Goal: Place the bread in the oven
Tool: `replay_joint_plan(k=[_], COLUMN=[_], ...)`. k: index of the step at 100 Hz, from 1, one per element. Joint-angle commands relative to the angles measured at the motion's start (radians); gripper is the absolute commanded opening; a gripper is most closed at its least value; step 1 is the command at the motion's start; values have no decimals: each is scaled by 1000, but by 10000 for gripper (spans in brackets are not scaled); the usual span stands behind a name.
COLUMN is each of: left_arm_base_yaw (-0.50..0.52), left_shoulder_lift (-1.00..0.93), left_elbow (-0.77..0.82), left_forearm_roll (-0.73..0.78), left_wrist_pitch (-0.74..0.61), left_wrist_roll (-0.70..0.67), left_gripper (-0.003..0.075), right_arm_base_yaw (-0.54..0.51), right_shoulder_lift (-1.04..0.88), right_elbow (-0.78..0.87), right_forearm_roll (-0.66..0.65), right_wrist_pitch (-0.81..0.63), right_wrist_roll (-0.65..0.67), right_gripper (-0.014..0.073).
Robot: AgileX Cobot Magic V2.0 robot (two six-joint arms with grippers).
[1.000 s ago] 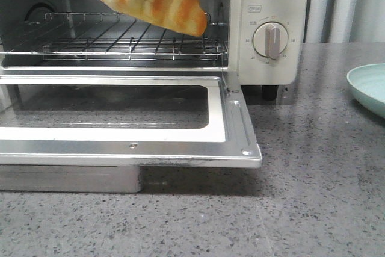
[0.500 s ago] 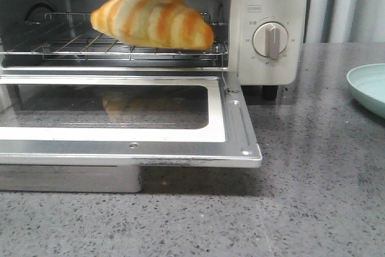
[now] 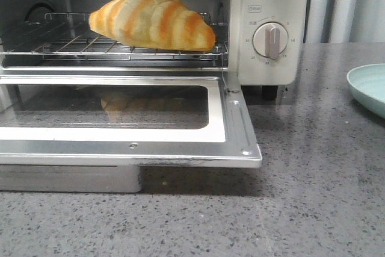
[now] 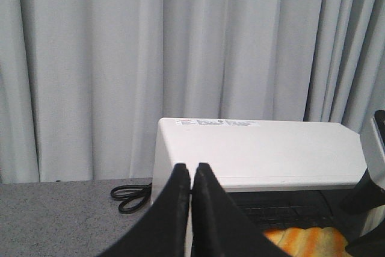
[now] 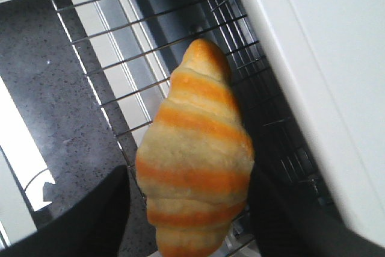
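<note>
At upper left of the front view, the bread [image 3: 151, 20] rests on the oven [image 3: 272, 22] rack; right tool [image 5: 191, 209] spread wide, left tool [image 4: 191, 176] closed empty; it looks light, soft, best gripped mid-body.

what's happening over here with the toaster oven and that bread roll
The robot is loading the cream-white toaster oven. The glossy orange-and-cream striped croissant roll lies on the metal wire rack, near its front edge, with the glass drop-down door open. The right gripper hangs above the roll, jaws spread on either side, no longer gripping it. The left gripper is shut and holds nothing, off beside the oven.
</note>
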Motion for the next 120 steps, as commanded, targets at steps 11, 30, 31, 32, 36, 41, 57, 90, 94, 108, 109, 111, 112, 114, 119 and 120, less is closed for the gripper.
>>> replay_joint_plan(k=[11, 30, 31, 32, 36, 41, 57, 90, 94, 108, 109, 111, 112, 114, 119, 120], left_arm_base_yaw=[2, 12, 16, 19, 40, 74, 235, 496, 499, 500, 500, 500, 500, 500, 500, 500], left_shoulder_lift=[-108, -211, -217, -219, -229, -233, -233, -233, -233, -233, -233, -233, -233, -233, -233, -233], left_elbow=[81, 214, 225, 230, 260, 292, 373, 581, 608, 657, 659, 664, 665, 671, 685, 688], left_forearm_roll=[-44, -40, -38, -36, -33, -33, -33, -33, -31, 30, 34, 34, 34, 34, 34, 34], left_wrist_pitch=[-80, -195, -201, -214, -248, -277, -338, -643, -656, -685, -684, -679, -679, -677, -676, -676], left_wrist_roll=[-16, -40, -40, -40, -40, -42, -42, -42, -40, -38, -38, -38, -38, -38, -38, -38], left_gripper=[-22, -22, -22, -22, -22, -22, -22, -21, -21, -21, -21, -21, -21, -21, -21, -21], right_arm_base_yaw=[62, 148, 152, 154, 166, 176, 187, 187, 187, 185, 185, 185, 185, 184, 181, 181], right_shoulder_lift=[-98, -119, -121, -121, -123, -126, -141, -155, -155, -166, -168, -171, -174, -178, -192, -194], right_elbow=[-38, -39, -39, -39, -41, -42, -43, -43, -43, -43, -43, -43, -43, -43, -43, -43], right_forearm_roll=[-7, -7, -7, -7, -7, -7, -7, -177, -198, -230, -230, -231, -231, -234, -246, -251], right_wrist_pitch=[-29, 4, 5, 8, 19, 38, 69, 186, 200, 222, 222, 222, 222, 222, 222, 222], right_wrist_roll=[2, 2, 2, 2, 2, 2, 9, 112, 119, 156, 156, 156, 156, 156, 156, 158], right_gripper=[392, 392, 392, 392, 392, 392, 392, 379, 363, 315, 315, 314, 314, 314, 314, 314])
